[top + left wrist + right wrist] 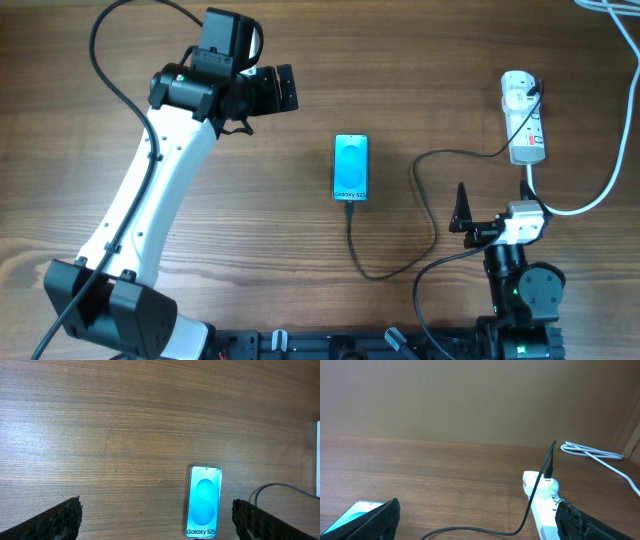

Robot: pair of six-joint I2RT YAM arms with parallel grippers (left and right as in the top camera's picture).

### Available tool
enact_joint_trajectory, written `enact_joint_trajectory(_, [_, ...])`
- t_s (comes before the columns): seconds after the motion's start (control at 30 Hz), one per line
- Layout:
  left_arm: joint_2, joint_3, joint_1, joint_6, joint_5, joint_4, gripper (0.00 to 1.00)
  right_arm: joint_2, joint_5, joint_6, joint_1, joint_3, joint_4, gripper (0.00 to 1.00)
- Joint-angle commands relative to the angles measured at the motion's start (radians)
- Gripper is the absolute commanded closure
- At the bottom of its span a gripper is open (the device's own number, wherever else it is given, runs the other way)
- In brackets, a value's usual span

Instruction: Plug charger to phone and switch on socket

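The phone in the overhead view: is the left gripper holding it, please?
No, the phone lies flat, well apart from the open left gripper.

The charger (548, 470) plugs into the white socket (540, 486) (phone (352, 514) at lower left).

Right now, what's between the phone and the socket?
Only the charger, its thin black cable looping over bare table from the phone toward the socket. The overhead view shows it best.
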Motion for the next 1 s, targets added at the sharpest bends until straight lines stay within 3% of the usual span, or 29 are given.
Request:
enact_joint_trajectory(0.0, [0.008, 0.0, 0.002, 0.005, -0.047, 0.002, 0.0, -0.01, -0.016, -0.017, -0.005, -0.001, 0.005, 0.0])
enact_joint_trajectory(0.17, [0.008, 0.0, 0.002, 0.005, -0.047, -0.004, 0.0, -0.01, -0.016, -0.018, -0.005, -0.001, 0.005, 0.0])
enact_joint_trajectory(0.37, [-0.019, -0.029, 0.001, 0.005, -0.058, -0.149, 0.0, -0.01, -0.016, -0.018, -0.005, -0.001, 0.005, 0.0])
enact_joint_trajectory(0.7, [-0.188, -0.338, 0.01, 0.005, -0.058, -0.05, 0.0, -0.01, -0.016, -0.018, -0.005, -0.001, 0.005, 0.0])
enact_joint_trajectory(0.97, [-0.265, -0.385, 0.01, 0.005, -0.054, -0.066, 0.0, -0.01, -0.016, -0.018, -0.005, -0.001, 0.005, 0.0])
